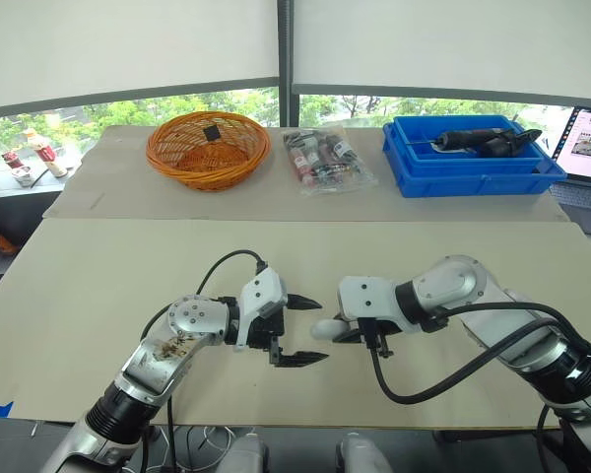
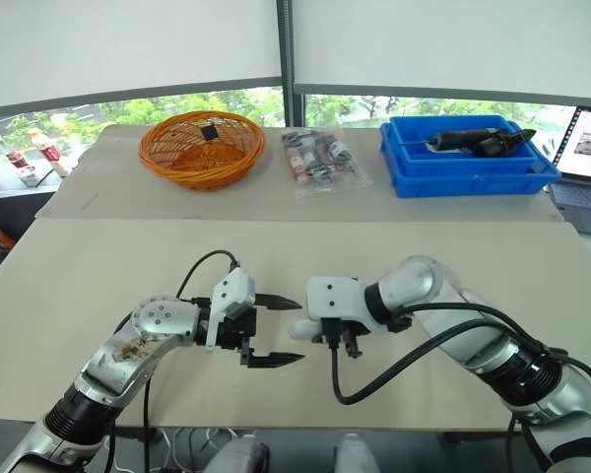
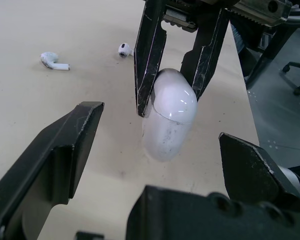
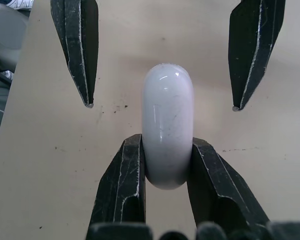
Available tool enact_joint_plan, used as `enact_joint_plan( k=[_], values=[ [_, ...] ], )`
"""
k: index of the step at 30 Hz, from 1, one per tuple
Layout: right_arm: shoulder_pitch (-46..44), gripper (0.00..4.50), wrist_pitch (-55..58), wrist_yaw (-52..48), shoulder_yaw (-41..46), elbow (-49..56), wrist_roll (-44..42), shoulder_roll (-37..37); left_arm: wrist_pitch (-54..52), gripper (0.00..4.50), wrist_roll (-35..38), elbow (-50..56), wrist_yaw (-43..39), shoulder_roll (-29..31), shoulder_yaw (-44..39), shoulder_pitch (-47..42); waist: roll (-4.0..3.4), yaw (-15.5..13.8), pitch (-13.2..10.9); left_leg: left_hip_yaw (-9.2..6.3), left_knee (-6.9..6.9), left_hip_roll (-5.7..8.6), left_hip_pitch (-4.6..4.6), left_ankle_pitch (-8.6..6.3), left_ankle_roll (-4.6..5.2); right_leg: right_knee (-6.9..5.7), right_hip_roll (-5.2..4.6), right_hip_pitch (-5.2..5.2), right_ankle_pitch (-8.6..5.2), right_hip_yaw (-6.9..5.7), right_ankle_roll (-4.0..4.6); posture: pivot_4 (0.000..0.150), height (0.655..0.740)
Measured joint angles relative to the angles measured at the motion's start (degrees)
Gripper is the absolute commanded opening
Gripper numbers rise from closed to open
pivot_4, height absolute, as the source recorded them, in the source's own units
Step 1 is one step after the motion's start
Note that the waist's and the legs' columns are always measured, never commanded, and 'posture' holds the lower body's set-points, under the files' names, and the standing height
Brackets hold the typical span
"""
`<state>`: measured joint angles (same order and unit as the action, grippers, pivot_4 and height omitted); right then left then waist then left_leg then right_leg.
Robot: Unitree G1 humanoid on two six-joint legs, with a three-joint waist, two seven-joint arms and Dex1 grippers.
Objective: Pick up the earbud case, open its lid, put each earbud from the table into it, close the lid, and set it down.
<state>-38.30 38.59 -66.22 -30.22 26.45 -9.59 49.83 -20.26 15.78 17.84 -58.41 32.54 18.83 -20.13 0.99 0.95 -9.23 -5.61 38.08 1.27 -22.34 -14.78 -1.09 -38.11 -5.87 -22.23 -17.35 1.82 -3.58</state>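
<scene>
Case [image 1: 326,328] in right gripper [image 1: 337,331], near front table [image 1: 98,296] edge.
Head views: left gripper [image 1: 318,330] gapes around case, not touching. Left wrist: earbud [image 3: 54,60] and second earbud [image 3: 124,49] lie on table beyond. Right wrist: right gripper pinches case's near end; left tips flank it, clear.

1. The case's [image 4: 167,120] lower end was hidden inside the right gripper's [image 4: 166,142] grip.
2. One earbud [image 3: 124,49] sat partly behind that gripper.
3. The laptop [image 1: 589,148] was cut off by the picture's edge.
4. The bag's [image 1: 325,158] contents were too small to tell.
</scene>
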Motion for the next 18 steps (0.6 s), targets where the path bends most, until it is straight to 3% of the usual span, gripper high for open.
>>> enact_joint_plan(
  k=[4,9,14,16,18],
  values=[
    [0.0,0.73,-0.46,-0.01,0.0,-0.02,0.28,-0.2,-0.08,3.03,0.04,-0.19,-0.09,-0.01,0.0,0.0,0.0,0.01,0.0,0.01,0.0,0.0,0.0,0.0,0.0,0.0,0.0,0.0,0.0,0.0,0.0,0.15,0.74],
    [0.0,0.73,-0.54,-0.03,0.03,-0.13,0.34,-0.8,-1.12,0.58,0.08,-0.18,-0.13,-0.28,0.02,0.0,0.0,0.0,0.0,0.0,0.01,0.0,0.0,0.0,0.0,-0.01,0.0,0.0,0.0,0.0,0.0,0.15,0.74],
    [0.01,0.73,-0.54,-0.11,0.2,-0.34,0.36,-0.86,-1.14,0.53,0.0,-0.18,0.09,-0.44,0.05,0.0,0.0,0.01,0.0,0.01,0.02,0.0,0.0,0.0,0.0,-0.02,0.0,0.0,0.0,0.0,0.0,0.15,0.74],
    [0.03,1.76,-0.53,-0.1,0.28,-0.38,0.3,-0.95,-1.12,0.53,-0.03,-0.18,0.26,-0.48,0.05,0.0,0.0,0.01,0.0,0.01,0.02,0.0,0.0,0.0,0.0,-0.02,0.0,0.0,0.0,0.0,0.0,0.15,0.74],
    [0.18,2.43,-0.53,-0.03,0.68,-0.37,0.3,-1.01,-1.14,0.53,-0.03,-0.48,0.73,-0.64,0.04,0.06,0.0,-0.01,0.0,0.0,0.02,0.0,0.0,0.0,0.0,-0.02,0.0,0.0,0.0,0.0,0.0,0.15,0.74]
  ],
)
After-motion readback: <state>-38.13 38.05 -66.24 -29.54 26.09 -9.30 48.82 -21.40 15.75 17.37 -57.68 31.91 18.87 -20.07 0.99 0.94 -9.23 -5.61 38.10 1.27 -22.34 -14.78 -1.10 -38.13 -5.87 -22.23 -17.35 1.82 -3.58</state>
